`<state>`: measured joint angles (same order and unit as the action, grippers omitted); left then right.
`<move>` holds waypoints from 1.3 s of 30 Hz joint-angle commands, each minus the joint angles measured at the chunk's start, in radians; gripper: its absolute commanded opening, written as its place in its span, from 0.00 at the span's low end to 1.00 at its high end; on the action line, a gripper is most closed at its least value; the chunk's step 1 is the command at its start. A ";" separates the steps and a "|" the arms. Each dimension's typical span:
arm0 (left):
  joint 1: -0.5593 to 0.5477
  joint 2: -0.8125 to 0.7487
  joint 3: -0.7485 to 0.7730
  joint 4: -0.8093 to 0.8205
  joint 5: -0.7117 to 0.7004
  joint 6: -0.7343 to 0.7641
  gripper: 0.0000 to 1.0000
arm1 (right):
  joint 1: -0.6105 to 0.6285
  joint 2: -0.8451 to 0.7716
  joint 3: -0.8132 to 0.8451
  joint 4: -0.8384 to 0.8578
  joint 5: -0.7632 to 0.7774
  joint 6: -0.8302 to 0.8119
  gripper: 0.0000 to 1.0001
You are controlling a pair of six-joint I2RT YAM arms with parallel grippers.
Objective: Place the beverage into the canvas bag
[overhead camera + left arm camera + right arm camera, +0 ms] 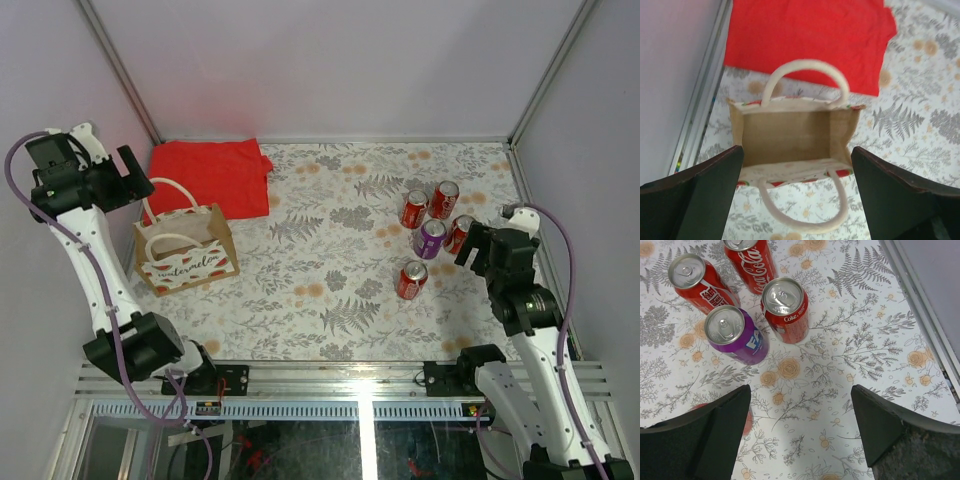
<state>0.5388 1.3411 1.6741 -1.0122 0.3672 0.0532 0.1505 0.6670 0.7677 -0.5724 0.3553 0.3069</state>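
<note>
The canvas bag (186, 252) stands upright at the left of the table, its mouth open and its inside bare (787, 132). Its two cream handles arch over the front and back edges. My left gripper (128, 180) hovers above the bag, open (796, 152), with nothing between its fingers. Several beverage cans stand at the right: a purple one (430, 238) (735, 332) among red ones (413, 209) (786, 309), and one red can (411, 279) apart, nearer the front. My right gripper (478, 246) hangs open (800, 390) over bare cloth just beside the cluster, touching no can.
A folded red cloth (212, 177) (810, 35) lies behind the bag at the back left. Enclosure walls and a metal rail (920, 295) bound the table on the left, right and back. A flowered tablecloth (320, 250) covers the table.
</note>
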 commanded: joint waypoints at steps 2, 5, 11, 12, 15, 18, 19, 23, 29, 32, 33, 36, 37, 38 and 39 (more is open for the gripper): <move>0.053 0.000 -0.077 -0.074 0.040 0.085 0.88 | 0.006 -0.048 0.012 -0.033 -0.015 0.011 0.87; 0.073 -0.028 -0.195 -0.034 0.002 0.109 0.87 | 0.005 -0.012 0.044 -0.050 -0.032 0.015 0.87; 0.151 -0.050 -0.373 0.095 -0.025 0.148 0.85 | 0.006 0.027 0.074 -0.061 -0.047 0.019 0.88; 0.158 -0.045 -0.389 0.114 -0.025 0.149 0.85 | 0.006 0.028 0.074 -0.060 -0.048 0.022 0.88; 0.171 -0.024 -0.425 0.171 -0.035 0.147 0.84 | 0.006 0.025 0.072 -0.071 -0.047 0.035 0.88; 0.173 0.001 -0.451 0.210 -0.040 0.153 0.84 | 0.006 0.018 0.070 -0.088 -0.044 0.060 0.88; 0.172 0.011 -0.459 0.222 -0.041 0.156 0.83 | 0.005 0.014 0.069 -0.089 -0.046 0.067 0.88; 0.172 0.045 -0.504 0.255 -0.053 0.168 0.78 | 0.006 -0.003 0.068 -0.105 -0.041 0.094 0.87; 0.171 0.064 -0.567 0.317 -0.053 0.176 0.56 | 0.005 -0.002 0.085 -0.113 -0.040 0.098 0.86; 0.170 0.083 -0.563 0.322 -0.032 0.188 0.39 | 0.005 0.010 0.100 -0.107 -0.046 0.092 0.85; 0.169 0.091 -0.556 0.322 -0.026 0.192 0.30 | 0.006 0.015 0.108 -0.103 -0.051 0.089 0.84; 0.156 0.119 -0.525 0.314 0.011 0.210 0.05 | 0.005 0.036 0.132 -0.086 -0.070 0.082 0.79; 0.146 0.131 -0.512 0.305 0.025 0.220 0.03 | 0.006 0.044 0.143 -0.081 -0.079 0.078 0.77; 0.128 0.142 -0.496 0.296 0.035 0.228 0.02 | 0.005 0.056 0.156 -0.075 -0.090 0.076 0.75; 0.105 0.155 -0.483 0.286 0.041 0.238 0.01 | 0.006 0.067 0.169 -0.072 -0.099 0.073 0.73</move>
<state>0.6949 1.4559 1.1259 -0.7486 0.3443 0.2440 0.1505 0.7021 0.8585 -0.6827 0.3035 0.3927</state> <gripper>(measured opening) 0.033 0.767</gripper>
